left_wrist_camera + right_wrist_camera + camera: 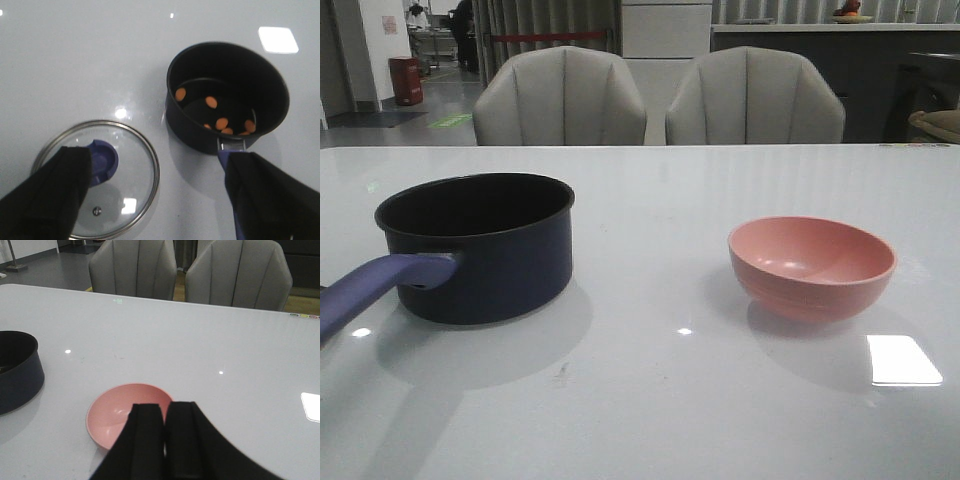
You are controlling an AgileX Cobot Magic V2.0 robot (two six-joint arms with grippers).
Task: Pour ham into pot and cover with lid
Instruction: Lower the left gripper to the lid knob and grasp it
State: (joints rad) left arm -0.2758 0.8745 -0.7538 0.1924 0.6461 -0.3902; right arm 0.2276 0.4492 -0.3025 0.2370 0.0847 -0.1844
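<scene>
Our left gripper (160,195), fingers apart, hangs seemingly above the lid (95,177); its knob (102,160) lies beside one finger.

**Left Jaws Spread, Right Jaws Pressed Together**

Seen only through the wrist cameras; neither arm in the front view. Left black two-fingered gripper (157,195) held high, aimed down at the tabletop, its broad dark fingers (50,195) set wide apart, nothing held between them. Right black two-fingered gripper (165,440) held low, pointing forward over the table, its two matte fingers (145,440) side by side with only a thin seam between, nothing gripped. Wrists and arm links out of view.
</scene>
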